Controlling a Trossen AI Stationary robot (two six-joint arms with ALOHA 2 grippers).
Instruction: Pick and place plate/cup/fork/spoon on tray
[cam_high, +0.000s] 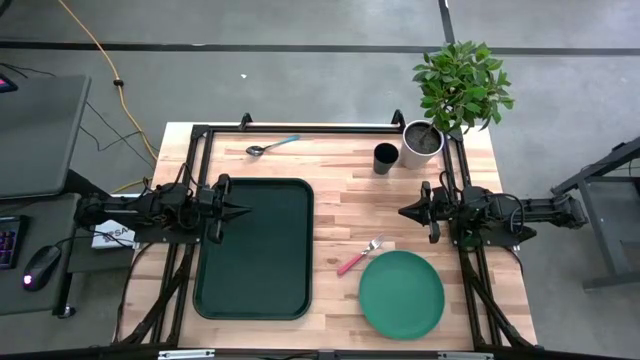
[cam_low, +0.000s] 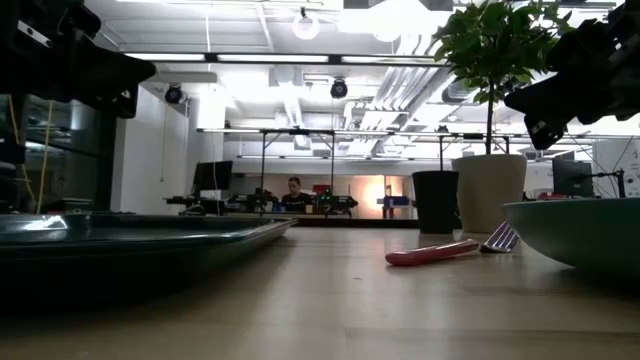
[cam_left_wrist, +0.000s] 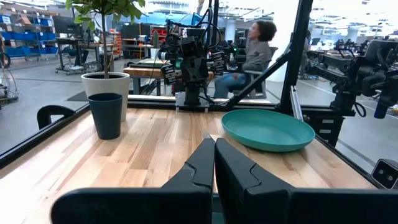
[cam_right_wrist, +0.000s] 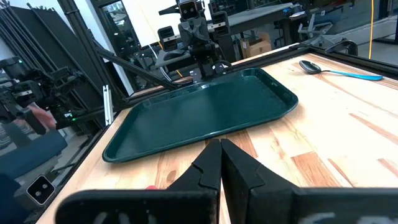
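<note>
Both tools (cam_high: 244, 210) (cam_high: 403, 213) level (closed), facing.

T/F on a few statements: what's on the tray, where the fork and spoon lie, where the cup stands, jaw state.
1. The tray holds nothing. True.
2. The fork lies on the plate. False: it lies on the table beside the plate's rim.
3. The cup stands next to the white plant pot. True.
4. The spoon is on the tray. False: it lies on the table beyond the tray's far edge.
5. Left gripper and right gripper both have shut, empty jaws. True.
</note>
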